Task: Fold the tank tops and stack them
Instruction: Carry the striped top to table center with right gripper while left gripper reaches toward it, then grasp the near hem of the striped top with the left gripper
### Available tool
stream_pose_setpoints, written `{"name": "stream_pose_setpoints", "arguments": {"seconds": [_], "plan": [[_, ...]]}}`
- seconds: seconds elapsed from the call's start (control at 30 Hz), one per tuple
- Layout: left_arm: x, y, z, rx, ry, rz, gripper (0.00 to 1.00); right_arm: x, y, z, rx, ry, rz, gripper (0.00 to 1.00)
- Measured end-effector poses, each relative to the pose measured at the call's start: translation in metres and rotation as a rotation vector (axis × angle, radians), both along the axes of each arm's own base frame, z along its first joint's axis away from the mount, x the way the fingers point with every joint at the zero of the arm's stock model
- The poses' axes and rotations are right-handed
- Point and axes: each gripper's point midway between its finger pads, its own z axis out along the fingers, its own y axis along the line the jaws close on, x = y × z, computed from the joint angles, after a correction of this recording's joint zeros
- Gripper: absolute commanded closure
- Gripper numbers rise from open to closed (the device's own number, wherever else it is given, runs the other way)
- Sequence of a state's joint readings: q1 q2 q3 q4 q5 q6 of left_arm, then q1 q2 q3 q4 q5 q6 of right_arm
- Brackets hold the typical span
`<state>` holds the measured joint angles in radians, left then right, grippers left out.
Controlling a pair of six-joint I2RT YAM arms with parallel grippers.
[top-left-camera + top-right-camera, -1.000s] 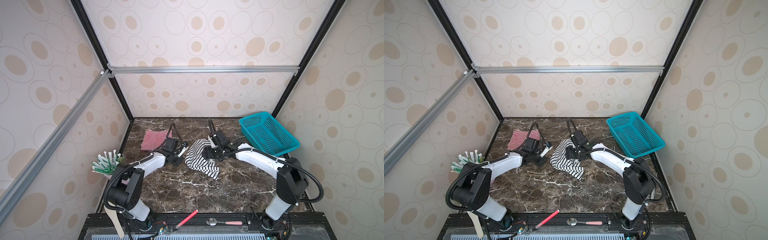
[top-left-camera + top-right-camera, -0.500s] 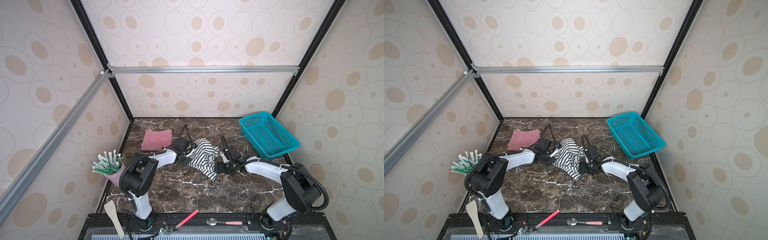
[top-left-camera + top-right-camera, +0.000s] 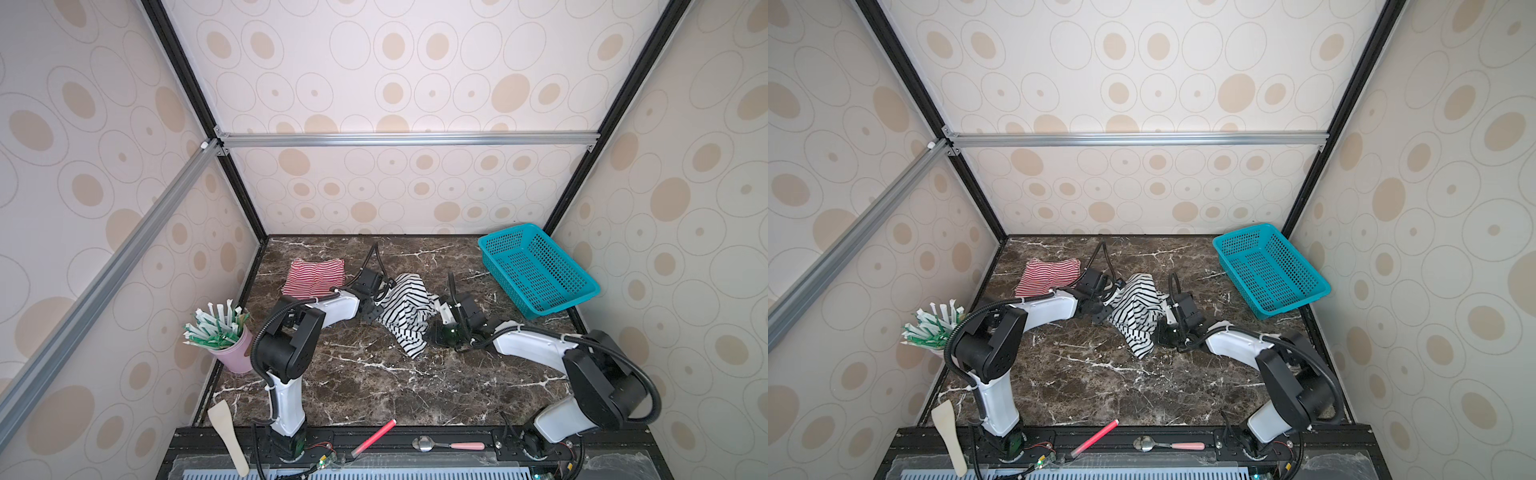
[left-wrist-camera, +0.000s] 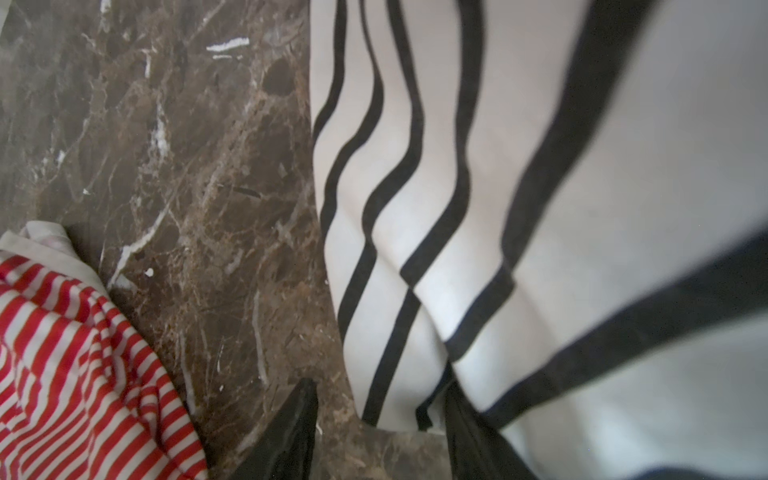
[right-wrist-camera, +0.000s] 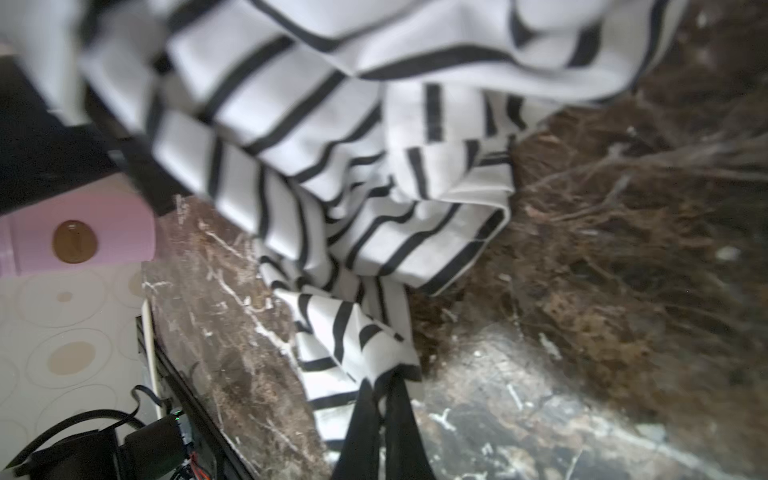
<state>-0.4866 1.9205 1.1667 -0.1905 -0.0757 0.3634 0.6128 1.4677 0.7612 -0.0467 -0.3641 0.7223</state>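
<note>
At the far left a round pink plastic cup (image 3: 237, 353) stands at the table's edge, crammed with green-and-white paper-wrapped straws (image 3: 216, 326) that fan upward. In front of it a pale wooden spatula (image 3: 227, 436) leans on the front rail.

Toward the back left, a red-and-white striped cloth tank top (image 3: 313, 277) lies folded into a rough flat rectangle on the dark brown marble tabletop (image 3: 374, 382), its long side running left to right.

The left gripper (image 4: 380, 386) sits low at the left edge of the black-and-white striped cloth tank top (image 3: 405, 311). Its jaws stand apart with the hem between them, and bare marble shows beside one finger.

That top lies mid-table, well apart from the red one, crumpled and humped. Its long axis runs back to front, with a narrow tail pointing at the front rail.

The right gripper (image 5: 384, 384) is clenched on a corner of the hem on the top's right side.

At the back right, a teal rectangular mesh plastic basket (image 3: 503, 245) sits angled, its perforated floor visible from wall to wall.
</note>
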Motion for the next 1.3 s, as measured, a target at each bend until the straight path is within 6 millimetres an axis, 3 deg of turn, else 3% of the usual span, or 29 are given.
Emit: {"name": "stream_pose_setpoints", "arguments": {"seconds": [0.2, 0.33, 0.43, 0.5, 0.57, 0.63, 0.77, 0.87, 0.93, 1.07, 1.2, 1.3], "plan": [[0.021, -0.019, 0.001, -0.035, -0.002, -0.021, 0.5, -0.013, 0.04, 0.084, 0.095, -0.149, 0.088, 1.0], [0.017, -0.019, 0.002, -0.033, 0.017, -0.029, 0.49, -0.028, 0.072, 0.112, 0.126, -0.175, 0.155, 1.0], [0.013, -0.013, 0.007, -0.018, 0.026, -0.026, 0.47, -0.039, 0.103, 0.111, 0.126, -0.156, 0.222, 1.0], [0.013, -0.004, 0.018, -0.015, 0.015, -0.013, 0.47, -0.048, 0.125, 0.1, 0.114, -0.126, 0.271, 0.98], [0.013, 0.008, 0.034, -0.021, -0.009, 0.01, 0.46, -0.058, 0.145, 0.084, 0.098, -0.084, 0.324, 0.8], [0.017, 0.025, 0.06, -0.035, -0.058, 0.047, 0.46, -0.071, 0.166, 0.063, 0.077, -0.036, 0.384, 0.51], [0.014, 0.053, 0.098, -0.054, -0.141, 0.1, 0.47, -0.098, 0.185, 0.038, 0.059, 0.019, 0.5, 0.35], [-0.008, 0.066, 0.101, -0.058, -0.141, 0.099, 0.47, -0.103, 0.175, 0.042, 0.06, 0.0, 0.51, 0.35], [-0.033, 0.064, 0.093, -0.068, -0.11, 0.061, 0.47, -0.092, 0.153, 0.052, 0.055, -0.03, 0.461, 0.37], [-0.091, 0.058, 0.062, -0.062, -0.016, -0.045, 0.47, -0.04, 0.093, 0.069, 0.022, -0.1, 0.255, 0.43], [-0.143, 0.05, 0.032, -0.053, 0.084, -0.16, 0.48, 0.002, 0.041, 0.044, -0.069, -0.073, 0.088, 0.48], [-0.166, 0.05, 0.025, -0.064, 0.128, -0.211, 0.47, 0.017, 0.016, 0.015, -0.144, -0.017, 0.026, 0.48]]}}
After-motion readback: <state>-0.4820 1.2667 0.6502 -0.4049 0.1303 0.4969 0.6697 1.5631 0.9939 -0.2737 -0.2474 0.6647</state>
